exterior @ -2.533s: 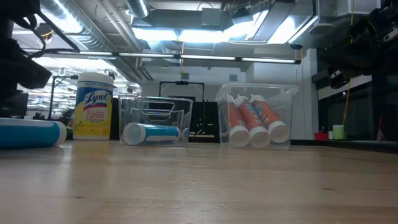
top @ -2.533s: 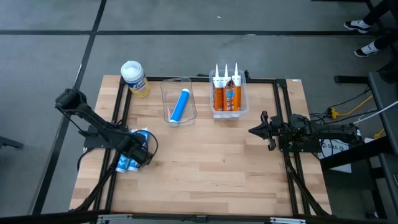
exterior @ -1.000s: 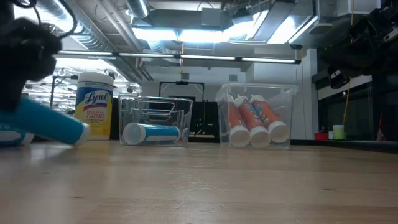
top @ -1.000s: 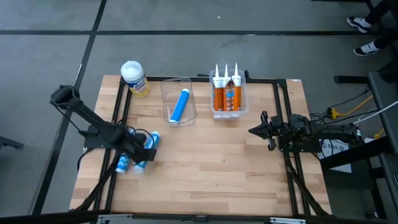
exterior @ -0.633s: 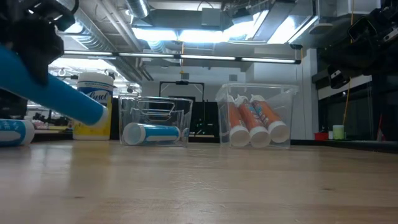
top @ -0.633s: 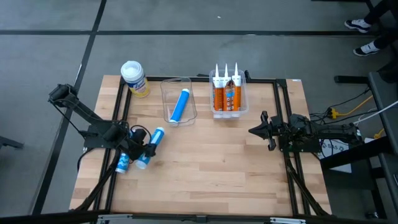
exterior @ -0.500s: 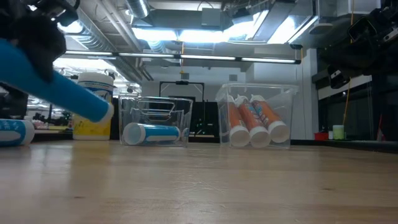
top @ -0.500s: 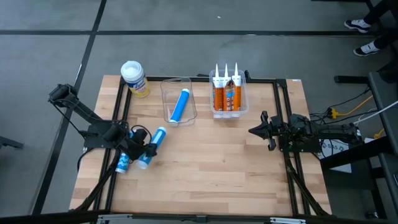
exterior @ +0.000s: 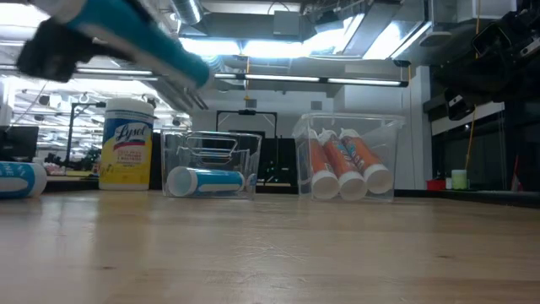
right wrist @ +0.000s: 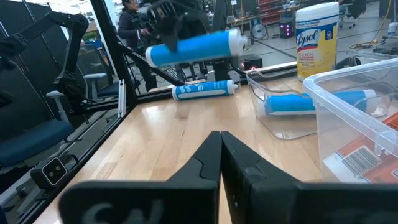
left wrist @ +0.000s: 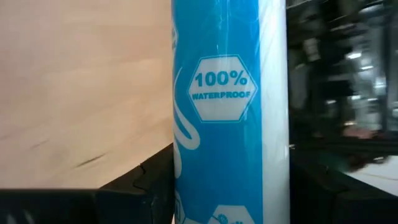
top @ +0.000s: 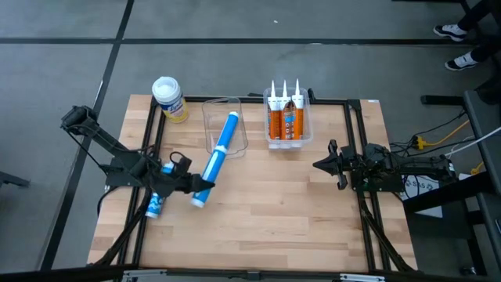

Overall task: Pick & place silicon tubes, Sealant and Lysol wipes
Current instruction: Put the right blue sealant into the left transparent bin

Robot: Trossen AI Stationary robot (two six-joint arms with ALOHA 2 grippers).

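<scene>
My left gripper [top: 188, 185] is shut on a blue silicone tube [top: 208, 174] and holds it in the air over the table's left half; the tube also shows in the low view [exterior: 143, 38] and the right wrist view [right wrist: 196, 48]. A second blue tube [top: 154, 205] lies on its side on the table near the left edge. A third blue tube [top: 227, 131] lies in a clear bin [top: 211, 113]. The yellow Lysol wipes canister [top: 169, 99] stands at the far left corner. My right gripper [top: 319, 165] is shut and empty at the right. My left gripper pinches the tube's blue body [left wrist: 230, 155] between its two fingers [left wrist: 155, 183], nearer the tube's near end. The fingers come about level from the table's left and lie across the tube. The tube is lifted clear of the table, roughly level, its other end pointing toward the clear bin.
A second clear bin [top: 307, 129] at the far middle holds three orange sealant tubes [top: 286, 117]. Black frame rails [top: 352, 117] run along the table's sides. A person's feet [top: 462, 35] show on the floor beyond the far right corner.
My left gripper has risen with the blue tube and gone toward the table's right edge and the clear bin. The tube, low over the table beside the second tube a second ago, now hangs high and clear. The second tube has stayed where it was.
</scene>
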